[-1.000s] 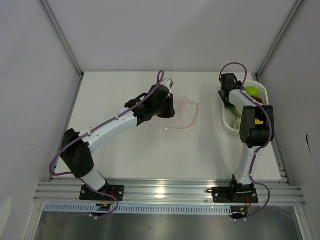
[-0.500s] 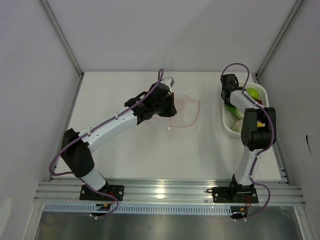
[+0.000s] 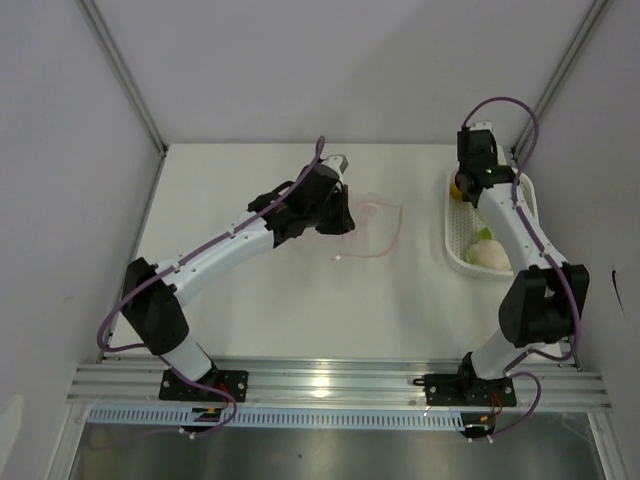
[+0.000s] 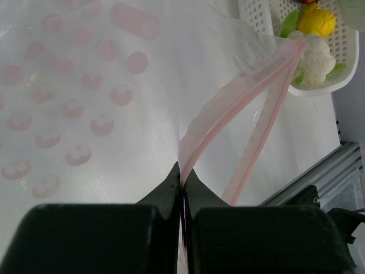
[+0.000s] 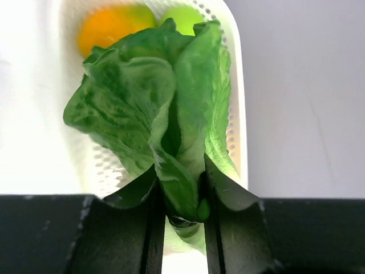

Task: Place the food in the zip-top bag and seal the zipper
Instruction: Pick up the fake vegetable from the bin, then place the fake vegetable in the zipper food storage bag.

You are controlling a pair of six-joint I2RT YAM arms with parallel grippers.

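The zip-top bag [image 3: 372,229] is held up over the white table [image 3: 250,300] at mid-depth, a little right of centre, clear and crinkly with pinkish-red dots; its mouth faces right, toward the white mesh basket [image 3: 451,228], which stands well apart from it by the table's right edge. The left arm reaches from the near left across to the bag's left side; the left gripper [image 4: 182,178] is clenched, its fingers pressed together on the near end of the pink zipper [image 4: 228,108]. The right arm stretches to the far end of the basket; the right gripper [image 5: 179,197] grasps the green leafy cabbage [image 5: 154,103] by its stem end, the leaves spreading away from the fingers, over the basket's far end. Beyond the cabbage, in the basket's far end, lie an orange fruit [image 5: 108,28] and, just to its right, a green apple [image 5: 181,14]; toward the basket's near end rest a yellow fruit [image 4: 316,20] and a white bumpy piece [image 4: 311,51], touching each other.
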